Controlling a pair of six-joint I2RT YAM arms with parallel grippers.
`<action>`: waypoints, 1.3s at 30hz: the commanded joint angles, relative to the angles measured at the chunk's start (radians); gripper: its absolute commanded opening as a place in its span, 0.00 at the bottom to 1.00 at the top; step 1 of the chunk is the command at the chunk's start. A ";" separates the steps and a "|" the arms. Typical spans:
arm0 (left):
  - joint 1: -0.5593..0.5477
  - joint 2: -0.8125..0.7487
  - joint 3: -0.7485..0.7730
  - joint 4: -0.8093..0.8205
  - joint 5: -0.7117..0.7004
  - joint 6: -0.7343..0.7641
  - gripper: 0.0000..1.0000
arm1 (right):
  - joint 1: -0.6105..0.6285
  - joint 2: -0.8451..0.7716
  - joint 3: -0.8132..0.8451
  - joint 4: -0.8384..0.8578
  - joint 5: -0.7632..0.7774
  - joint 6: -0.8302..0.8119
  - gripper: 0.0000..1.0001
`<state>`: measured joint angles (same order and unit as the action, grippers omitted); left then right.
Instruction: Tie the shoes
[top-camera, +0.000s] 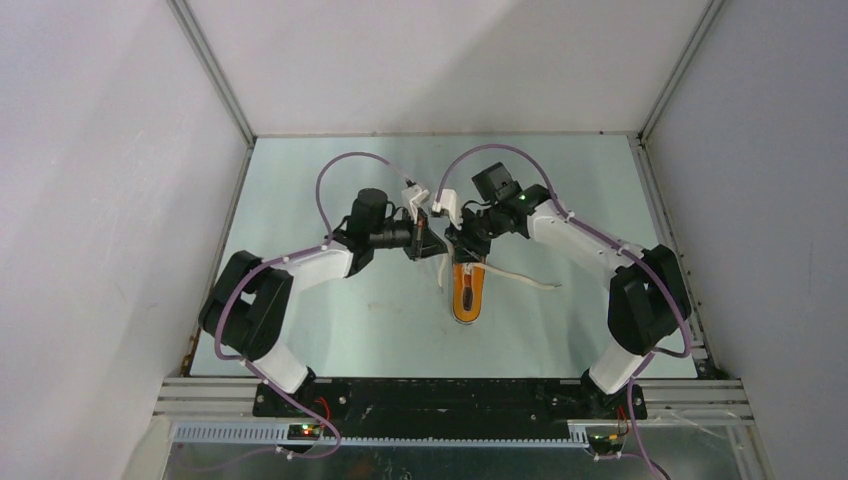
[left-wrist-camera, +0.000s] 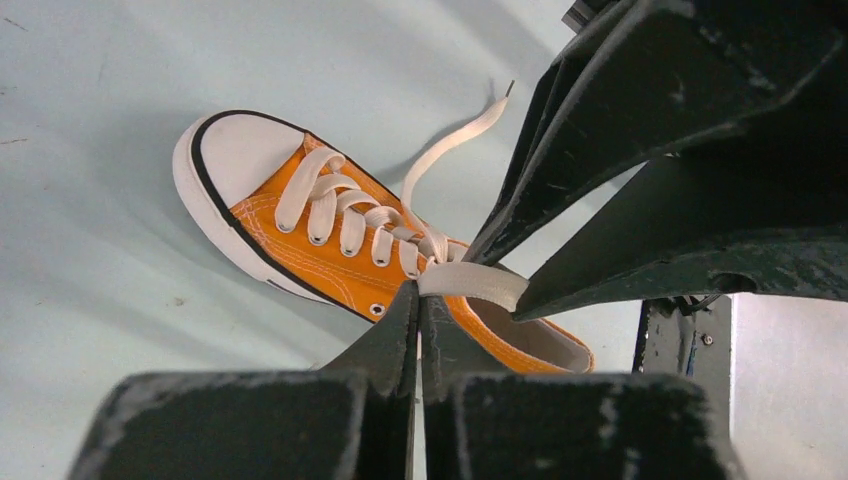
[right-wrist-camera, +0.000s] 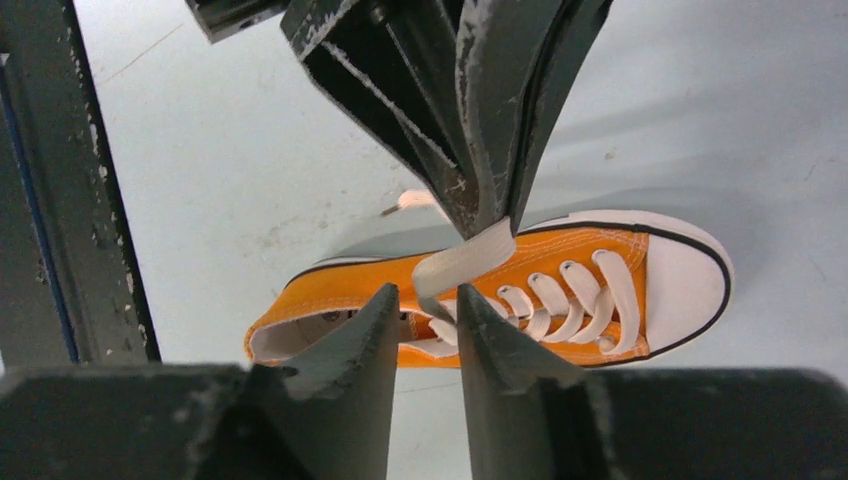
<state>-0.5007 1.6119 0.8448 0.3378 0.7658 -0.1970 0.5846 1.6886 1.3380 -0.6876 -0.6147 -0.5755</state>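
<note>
Pale walls (top-camera: 100, 200) close in three sides of a light green table (top-camera: 330, 330). Left arm (top-camera: 300, 270) and right arm (top-camera: 590, 235), both white and black with purple cables, reach in from the near corners. They meet over the middle of the table.

The orange sneaker (top-camera: 467, 295) lies flat on the tabletop at centre, directly under the two wrists. Its white toe cap sits under the grippers and its heel points toward the arm bases. It's upright on its sole, opening up.

The left gripper (left-wrist-camera: 418, 305) hangs over the sneaker's toe end with its fingers pressed together. They pinch a flat stretch of white lace (left-wrist-camera: 470, 282) that comes up from the top eyelets. That lace runs taut and short from the pinch across to the right gripper (right-wrist-camera: 425, 300).

The right gripper's fingers stand apart, and the lace drops through the gap between them. Can't tell if either finger touches it. The two grippers' tips are just beside each other, almost touching, above the toe end.

The rest of the lacing sits crossed through the eyelets down to the toe. One loose lace end (top-camera: 530, 280) trails over the table to the robot's right of the sneaker. A shorter lace tip (right-wrist-camera: 400, 200) pokes out on the other side, next to the shoe's rim.
</note>
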 joint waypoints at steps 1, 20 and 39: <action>-0.001 -0.008 0.000 0.040 0.030 -0.032 0.00 | 0.012 -0.033 0.020 0.096 0.059 0.057 0.25; -0.070 -0.004 -0.125 0.336 -0.055 0.053 0.46 | -0.107 0.031 0.082 0.021 -0.068 0.473 0.00; -0.092 0.126 0.015 0.447 0.011 0.109 0.76 | -0.137 0.023 0.065 0.036 -0.077 0.552 0.00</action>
<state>-0.5758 1.7054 0.8074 0.7258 0.7074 -0.1261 0.4530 1.7206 1.3846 -0.6792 -0.6697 -0.0555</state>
